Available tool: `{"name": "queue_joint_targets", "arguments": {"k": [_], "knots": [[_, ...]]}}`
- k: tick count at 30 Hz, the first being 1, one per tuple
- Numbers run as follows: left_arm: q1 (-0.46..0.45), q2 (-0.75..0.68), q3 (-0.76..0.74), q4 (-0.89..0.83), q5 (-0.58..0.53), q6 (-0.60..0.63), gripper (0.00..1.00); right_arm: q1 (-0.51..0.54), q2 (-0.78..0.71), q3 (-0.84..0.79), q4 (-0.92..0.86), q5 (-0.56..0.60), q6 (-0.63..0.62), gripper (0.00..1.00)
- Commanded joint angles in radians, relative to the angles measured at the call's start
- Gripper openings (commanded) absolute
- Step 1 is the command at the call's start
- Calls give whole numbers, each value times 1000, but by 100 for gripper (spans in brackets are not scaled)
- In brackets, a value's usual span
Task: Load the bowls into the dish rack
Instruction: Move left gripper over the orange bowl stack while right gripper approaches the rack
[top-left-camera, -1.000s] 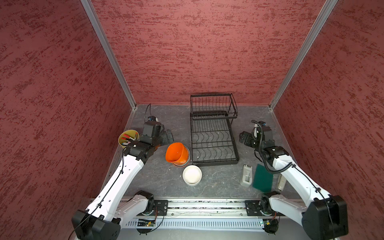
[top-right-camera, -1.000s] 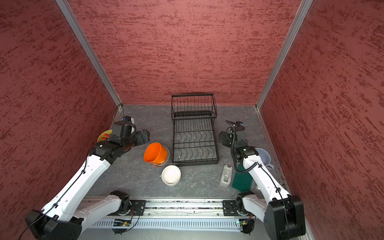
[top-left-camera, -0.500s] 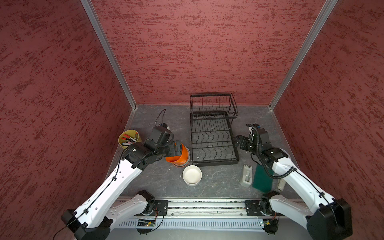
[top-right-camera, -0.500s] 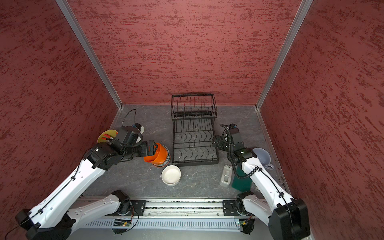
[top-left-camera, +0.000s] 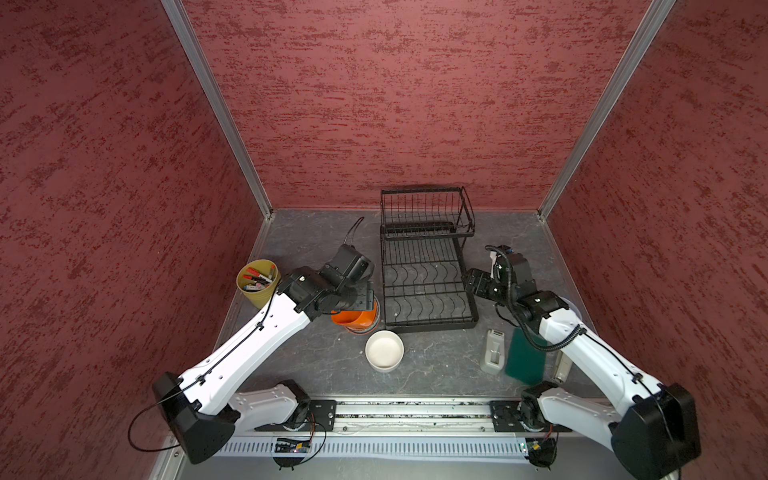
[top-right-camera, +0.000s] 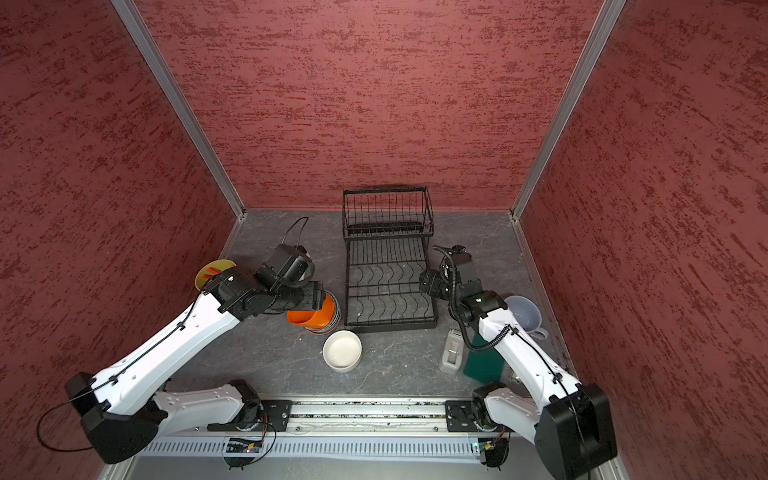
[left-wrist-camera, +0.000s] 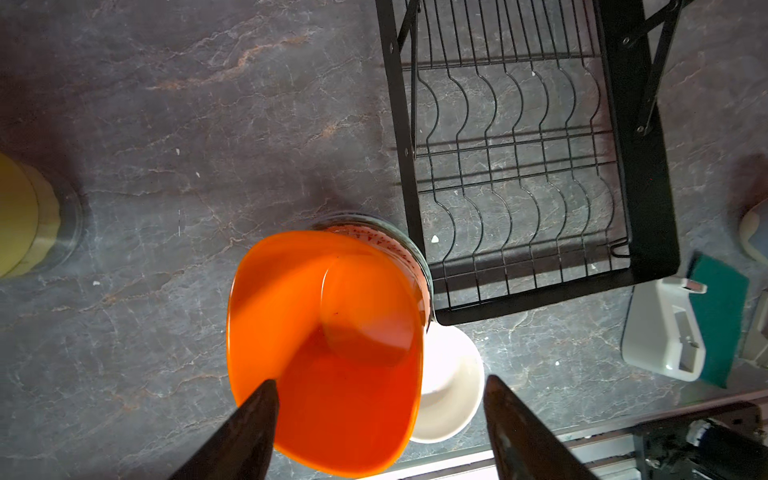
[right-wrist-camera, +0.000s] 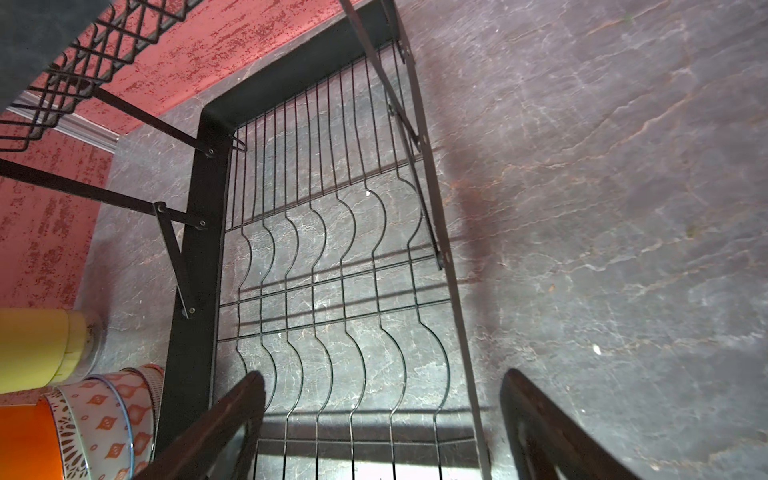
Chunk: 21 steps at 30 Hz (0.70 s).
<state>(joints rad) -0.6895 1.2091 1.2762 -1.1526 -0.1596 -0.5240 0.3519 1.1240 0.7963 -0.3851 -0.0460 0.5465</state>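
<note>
1. The large orange plastic bowl (left-wrist-camera: 332, 353) sat tilted on a stack of white patterned bowls (right-wrist-camera: 104, 415). The stack stood on the grey stone-look table (top-left-camera: 316, 361), just left of the near end of the black wire dish rack (top-left-camera: 432, 327). A plain white round bowl (top-left-camera: 384, 350) stood nearer, just beside them.
2. The left gripper (left-wrist-camera: 378, 380) hung directly over the orange bowl with its jaws apart. One finger was above the inside and the other outside the rim, over the white bowl. It gripped nothing.
3. The right gripper (right-wrist-camera: 382, 374) hovered over the rack's near right part, jaws spread and empty.
4. The rack held no bowl, and its long axis ran near to far. The orange bowl lay to the rack's left, so the left arm was clearly nearer. The carry would probably be a short shift rightward over the rack's left rail.
</note>
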Motion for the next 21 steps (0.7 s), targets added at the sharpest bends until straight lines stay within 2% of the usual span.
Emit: {"name": "queue_joint_targets", "arguments": {"k": [1,12,21], "knots": [[-3,26,20,-27,-12,14,72,10,16,33,25,-26,12,89],[-18,101,19,13,40,30,60,14,40,25,45,-33,7,89],[-21,162,7,52,85,39,44,16,59,1,81,-51,15,89]]}}
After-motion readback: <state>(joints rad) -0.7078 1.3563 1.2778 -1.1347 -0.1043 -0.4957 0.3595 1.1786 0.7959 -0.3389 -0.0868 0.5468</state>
